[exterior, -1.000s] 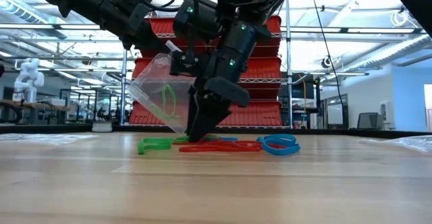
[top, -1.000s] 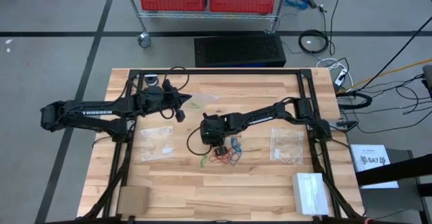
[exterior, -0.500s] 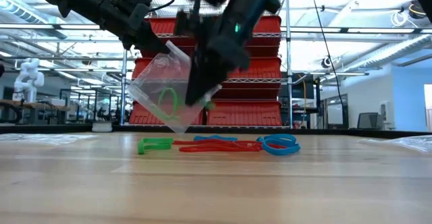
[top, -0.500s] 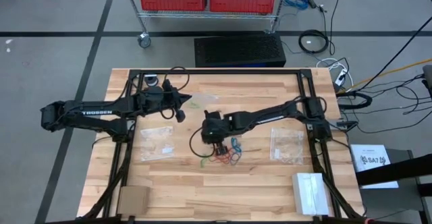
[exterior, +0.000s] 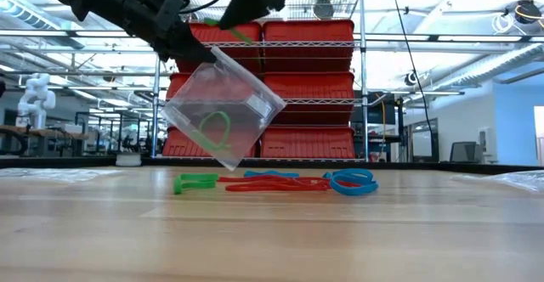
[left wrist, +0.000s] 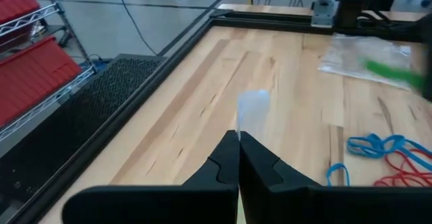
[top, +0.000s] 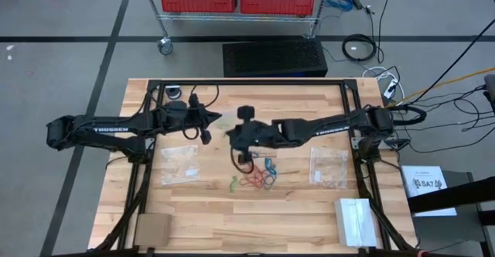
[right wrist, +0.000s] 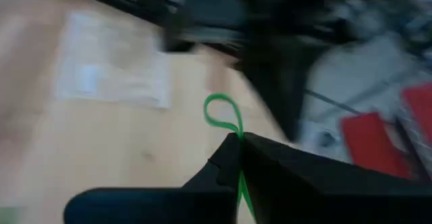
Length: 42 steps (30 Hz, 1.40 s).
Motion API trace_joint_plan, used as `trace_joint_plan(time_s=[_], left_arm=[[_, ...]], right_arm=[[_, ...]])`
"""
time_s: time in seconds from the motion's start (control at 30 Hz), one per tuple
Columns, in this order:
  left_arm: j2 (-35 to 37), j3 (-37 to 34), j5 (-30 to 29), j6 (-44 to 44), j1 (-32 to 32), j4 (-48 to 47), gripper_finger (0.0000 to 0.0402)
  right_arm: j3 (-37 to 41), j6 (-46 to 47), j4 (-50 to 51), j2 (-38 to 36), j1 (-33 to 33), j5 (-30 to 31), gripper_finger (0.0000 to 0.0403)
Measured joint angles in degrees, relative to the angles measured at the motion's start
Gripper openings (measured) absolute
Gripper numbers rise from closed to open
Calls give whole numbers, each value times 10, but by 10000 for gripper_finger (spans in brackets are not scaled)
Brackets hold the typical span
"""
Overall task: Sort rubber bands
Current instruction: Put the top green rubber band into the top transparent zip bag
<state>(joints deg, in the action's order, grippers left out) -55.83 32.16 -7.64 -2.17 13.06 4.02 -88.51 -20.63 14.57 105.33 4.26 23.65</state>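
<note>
1. Left gripper (top: 207, 125) is raised over the table's (top: 302, 210) rear-left area, clamped on the edge of a clear zip bag (exterior: 223, 105). The low view shows the bag hanging tilted, mouth up, clear of the tabletop.
2. One green rubber band (exterior: 213, 129) sits inside the hanging bag.
3. Right gripper (right wrist: 237, 140) is clenched on another green band (right wrist: 223, 119). The right wrist view shows the loop sticking out past the closed fingertips and a tail trailing back between the fingers.
4. In the high view the right gripper is just beside the left gripper, near the bag mouth. In the low view it is above the bag's top edge, with a green strand (exterior: 223, 27) showing at its tip.
5. The loose pile of rubber bands (top: 259, 178) lies on the wood near table centre: red (exterior: 276, 183), blue (exterior: 353, 181) and a green one (exterior: 194, 181) at the pile's end. Neither gripper is touching the pile.
6. Two more clear bags lie flat on the table, one on the left (top: 179, 164) and one on the right (top: 329, 166), well apart from the pile.
7. A brown cardboard piece (top: 153, 228) sits at the front-left corner and a white box (top: 356, 220) at the front-right.
</note>
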Motion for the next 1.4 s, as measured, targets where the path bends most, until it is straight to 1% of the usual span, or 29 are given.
trace_joint_plan(time_s=[0.07,0.23,0.33,0.43,0.57,0.63,0.77,1.0,1.13,1.27,1.4], left_arm=[[0,0,0,-2,-3,0,0],[0,0,12,-2,-4,0,0],[0,0,14,-2,-4,2,0],[0,0,14,-2,-4,2,0],[0,0,14,-2,-4,2,0],[0,0,14,-1,-4,2,0],[0,0,14,-1,-4,6,0],[0,0,14,-1,-4,6,0],[0,0,14,-1,-4,6,0],[0,0,14,-1,-4,6,0],[0,0,14,-1,-4,6,0]], right_arm=[[0,0,12,-1,-10,20,0],[0,20,39,-1,-36,24,0],[0,26,42,-1,-48,44,0],[0,35,44,-1,-58,45,0],[0,60,68,3,-69,9,0],[0,65,73,12,-74,4,0],[0,64,68,30,-84,-4,0],[0,78,62,41,-99,-73,0],[0,88,55,41,-99,-91,2],[0,95,54,41,-99,-90,26],[0,95,54,41,-99,-88,75]])
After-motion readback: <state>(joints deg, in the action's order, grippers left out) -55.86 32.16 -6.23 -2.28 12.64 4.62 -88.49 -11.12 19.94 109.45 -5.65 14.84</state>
